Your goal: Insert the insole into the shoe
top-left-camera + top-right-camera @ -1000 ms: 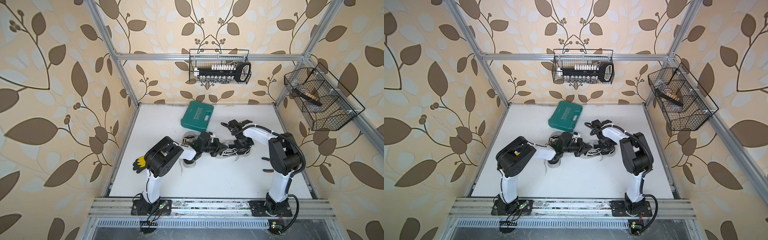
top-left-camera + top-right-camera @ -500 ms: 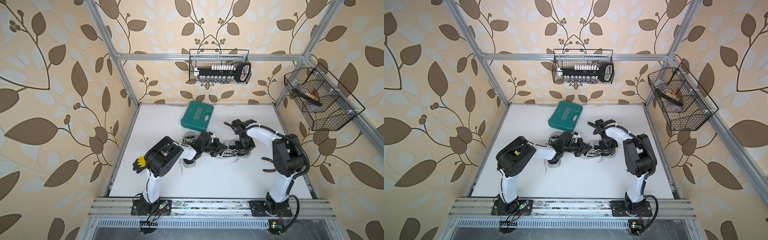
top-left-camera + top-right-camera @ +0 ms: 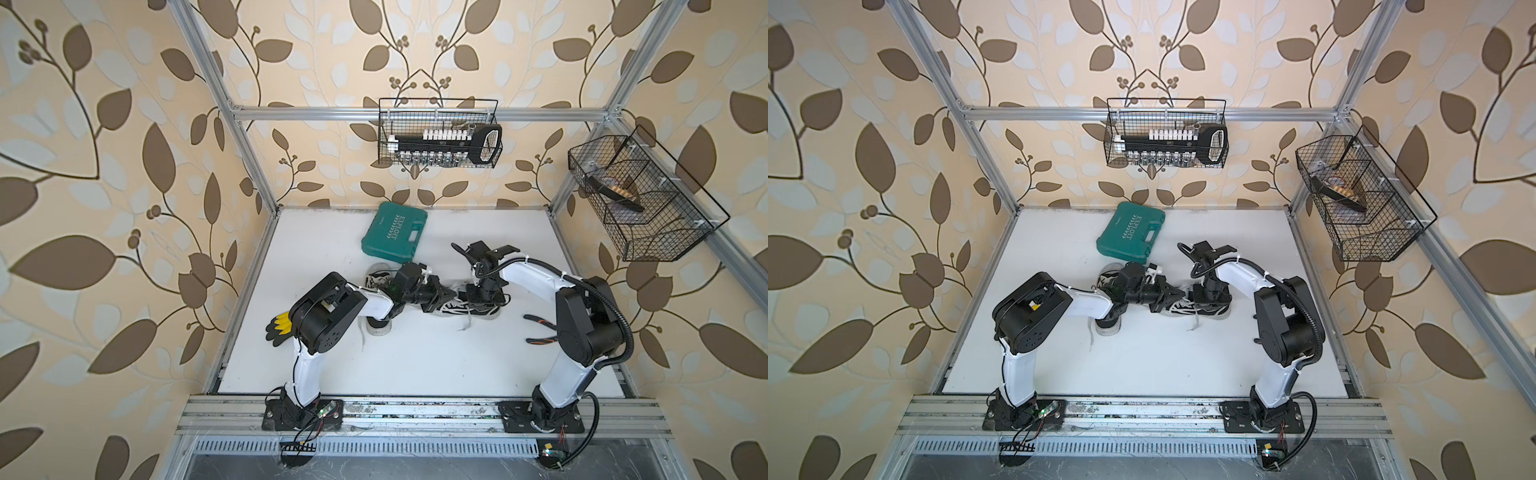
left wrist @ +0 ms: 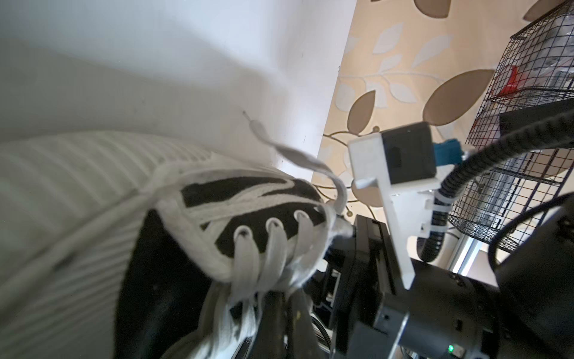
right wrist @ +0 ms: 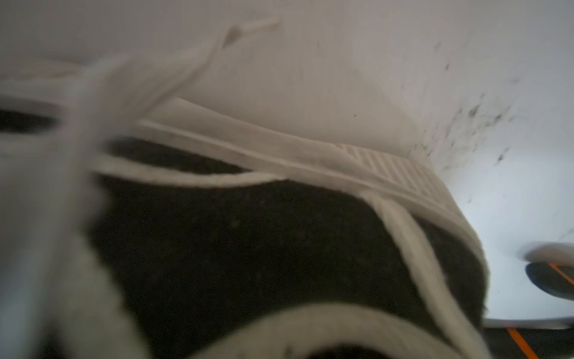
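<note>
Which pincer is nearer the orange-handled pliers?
Right. The right pincer is at the end of the shoe that lies toward the pliers. The left pincer is at the laces, farther off.

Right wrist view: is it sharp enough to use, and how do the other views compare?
Right wrist view: heavily blurred, the black-and-white laced canvas sneaker too close to focus; left wrist view: its lace eyelets sharp, ribbed white sole smeared; both top views: sharp, evenly lit.
</note>
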`<control>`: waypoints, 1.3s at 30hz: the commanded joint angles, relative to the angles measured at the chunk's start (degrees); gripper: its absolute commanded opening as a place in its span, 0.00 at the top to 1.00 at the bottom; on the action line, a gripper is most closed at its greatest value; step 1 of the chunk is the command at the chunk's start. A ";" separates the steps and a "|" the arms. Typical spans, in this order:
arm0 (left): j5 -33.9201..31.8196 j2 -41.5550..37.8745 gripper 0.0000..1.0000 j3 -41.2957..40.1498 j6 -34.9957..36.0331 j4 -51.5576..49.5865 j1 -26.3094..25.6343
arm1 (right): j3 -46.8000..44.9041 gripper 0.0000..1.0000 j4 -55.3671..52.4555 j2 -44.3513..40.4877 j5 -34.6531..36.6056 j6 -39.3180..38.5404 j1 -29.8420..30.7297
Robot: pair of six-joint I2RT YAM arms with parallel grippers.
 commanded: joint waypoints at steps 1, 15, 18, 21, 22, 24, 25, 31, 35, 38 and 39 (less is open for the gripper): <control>-0.12 -1.15 1.00 2.01 1.11 -1.89 0.52 | 1.93 1.00 -0.92 -3.27 -3.67 0.75 -0.78; 0.69 -2.06 1.00 7.67 10.75 -16.23 0.42 | -6.15 1.00 15.95 -0.92 -15.05 5.83 -4.94; 0.25 -2.07 1.00 11.30 15.10 -23.15 0.32 | -4.17 1.00 11.87 -6.36 -11.57 5.16 -4.96; -1.18 -2.13 1.00 14.46 19.14 -29.48 -0.07 | -7.82 1.00 16.42 -7.69 -11.63 7.68 -5.06; -2.10 -2.03 1.00 15.85 20.95 -32.53 -0.37 | -10.11 1.00 20.11 -6.60 -12.84 8.61 -5.22; -4.96 -1.19 1.00 20.31 25.80 -40.37 -1.49 | -12.33 1.00 23.41 -2.22 -13.11 9.87 -5.47; -6.09 -0.55 1.00 22.65 28.06 -44.36 -1.98 | -12.22 1.00 22.84 -1.57 -14.17 10.01 -6.01; -13.21 4.15 1.00 36.68 37.94 -62.87 -4.95 | -13.75 1.00 19.39 -25.79 1.08 9.16 -6.37; -15.39 8.94 1.00 45.05 40.92 -69.86 -6.27 | -11.55 1.00 15.98 -34.09 2.96 5.21 -7.84; -15.84 15.10 1.00 53.41 42.68 -75.30 -7.44 | -10.14 1.00 12.23 -34.42 2.33 4.21 -8.32; -15.89 17.64 1.00 56.83 43.22 -77.04 -7.93 | -10.43 1.00 11.96 -34.56 1.52 3.84 -8.31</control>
